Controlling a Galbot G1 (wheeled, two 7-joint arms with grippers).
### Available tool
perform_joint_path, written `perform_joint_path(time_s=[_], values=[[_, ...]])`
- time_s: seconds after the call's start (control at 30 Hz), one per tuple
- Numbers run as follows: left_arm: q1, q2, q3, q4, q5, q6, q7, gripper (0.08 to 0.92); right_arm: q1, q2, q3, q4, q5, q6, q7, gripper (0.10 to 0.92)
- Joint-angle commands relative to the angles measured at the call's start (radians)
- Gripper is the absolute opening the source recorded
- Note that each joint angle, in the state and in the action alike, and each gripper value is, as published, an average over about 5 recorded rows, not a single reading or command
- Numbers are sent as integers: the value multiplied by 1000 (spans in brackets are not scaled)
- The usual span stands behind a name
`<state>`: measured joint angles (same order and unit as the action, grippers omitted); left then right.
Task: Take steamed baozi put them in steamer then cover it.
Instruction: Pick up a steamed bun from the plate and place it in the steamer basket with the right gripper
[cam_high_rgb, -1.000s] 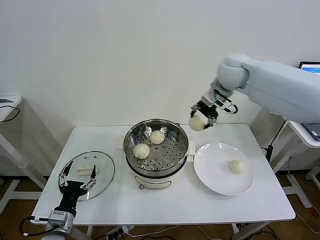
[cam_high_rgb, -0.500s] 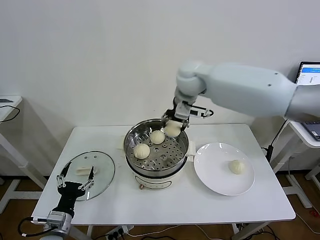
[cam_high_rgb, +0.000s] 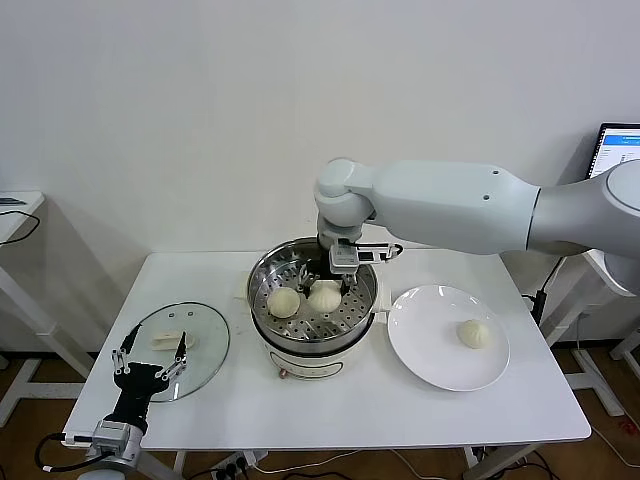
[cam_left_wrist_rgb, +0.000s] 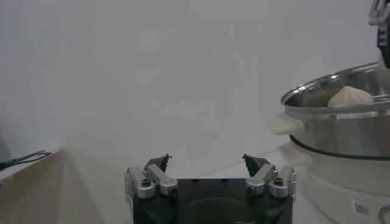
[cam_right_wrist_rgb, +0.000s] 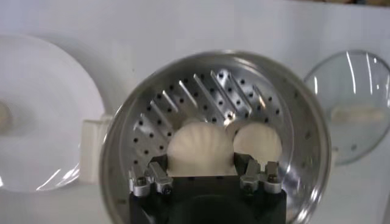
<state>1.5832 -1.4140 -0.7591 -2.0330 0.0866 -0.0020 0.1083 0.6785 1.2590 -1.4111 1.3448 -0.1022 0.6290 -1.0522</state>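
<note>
Our right gripper (cam_right_wrist_rgb: 206, 173) lowers a baozi (cam_right_wrist_rgb: 201, 148) into the steamer (cam_high_rgb: 262, 282), fingers clamped; left gripper (cam_left_wrist_rgb: 208, 172) waits spread wide, empty.

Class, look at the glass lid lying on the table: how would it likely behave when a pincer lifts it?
The glass lid looks rigid and probably heavy for its thin shape, being glass. Its smooth surface seems slippery, so the white handle is likely the safer hold. Lying flat by the left pincer, it should not roll, though a knock might crack it.
</note>
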Motion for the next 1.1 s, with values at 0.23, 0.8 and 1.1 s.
perform_joint_path(time_s=[0.23,0.8,1.1], values=[[-2,2,-11,1,-3,0,2,823,-61,54,-24,-32,-6,15,5,704],[0,0,-12,-4,-3,0,2,823,-99,81,-12,-63,-11,-15,6,704],[4,0,-15,-11,-3,0,1,823,-110,87,-7,-67,-12,-28,11,704]])
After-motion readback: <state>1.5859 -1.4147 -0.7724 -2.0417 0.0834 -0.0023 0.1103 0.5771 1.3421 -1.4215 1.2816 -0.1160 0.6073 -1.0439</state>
